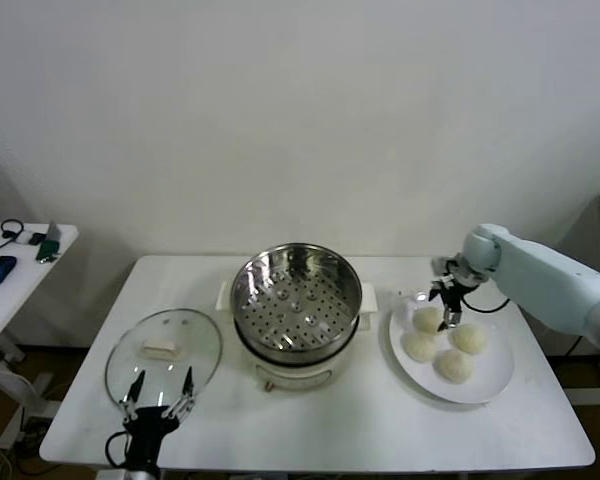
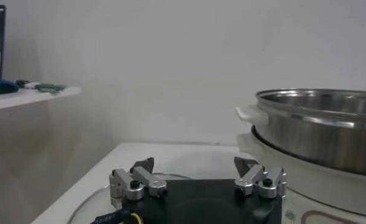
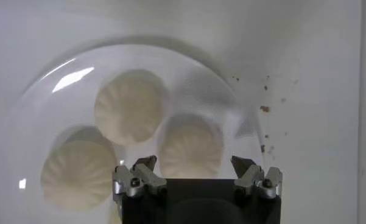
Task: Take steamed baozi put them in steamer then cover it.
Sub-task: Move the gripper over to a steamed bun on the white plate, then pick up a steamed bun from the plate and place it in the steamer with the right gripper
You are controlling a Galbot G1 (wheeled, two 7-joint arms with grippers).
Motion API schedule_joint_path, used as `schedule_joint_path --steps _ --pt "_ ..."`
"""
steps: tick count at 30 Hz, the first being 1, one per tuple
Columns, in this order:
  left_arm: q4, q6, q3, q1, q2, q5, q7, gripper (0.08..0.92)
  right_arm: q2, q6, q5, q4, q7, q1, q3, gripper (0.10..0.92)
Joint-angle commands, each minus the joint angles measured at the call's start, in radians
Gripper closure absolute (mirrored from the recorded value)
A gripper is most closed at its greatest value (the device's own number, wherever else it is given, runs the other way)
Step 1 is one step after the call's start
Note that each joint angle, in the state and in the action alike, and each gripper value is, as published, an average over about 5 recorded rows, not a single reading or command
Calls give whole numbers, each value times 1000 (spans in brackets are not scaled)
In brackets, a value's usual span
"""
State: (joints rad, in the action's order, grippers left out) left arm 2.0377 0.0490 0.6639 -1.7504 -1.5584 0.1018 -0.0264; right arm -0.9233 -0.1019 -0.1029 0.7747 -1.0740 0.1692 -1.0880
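Several steamed baozi [image 1: 427,319] lie on a white plate [image 1: 492,384] at the right of the table. My right gripper [image 1: 447,305] hangs open just above the one nearest the steamer. In the right wrist view that baozi [image 3: 192,146] sits between the spread fingers of the right gripper [image 3: 195,163], which stand apart from it. Two others [image 3: 129,108] lie beside it. The steamer [image 1: 295,300] stands uncovered in the middle, with nothing on its perforated tray. The cover [image 1: 163,350] lies flat to the left. My left gripper [image 1: 160,392] is open over its near rim.
The white table [image 1: 380,430] holds everything. In the left wrist view the steamer [image 2: 329,134] rises close beside the left gripper [image 2: 195,165]. A small side table [image 1: 20,255] with dark items stands off to the far left. The wall runs behind.
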Motion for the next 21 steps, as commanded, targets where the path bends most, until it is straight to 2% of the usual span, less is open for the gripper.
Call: schedule_joint_path --steps 1,13,17,21 --pt "-5 3 1 -1 2 1 1 177 -40 4 20 -73 -9 -19 14 247" --pt "-11 6 -4 -1 -2 0 6 177 -25 21 21 -38 -19 -5 11 399" --pt "-9 6 -5 -3 -2 -1 8 177 -4 44 17 9 -22 39 -22 413" --pt "-4 6 -5 -5 -3 -2 11 177 38 81 -14 123 -21 155 -119 413"
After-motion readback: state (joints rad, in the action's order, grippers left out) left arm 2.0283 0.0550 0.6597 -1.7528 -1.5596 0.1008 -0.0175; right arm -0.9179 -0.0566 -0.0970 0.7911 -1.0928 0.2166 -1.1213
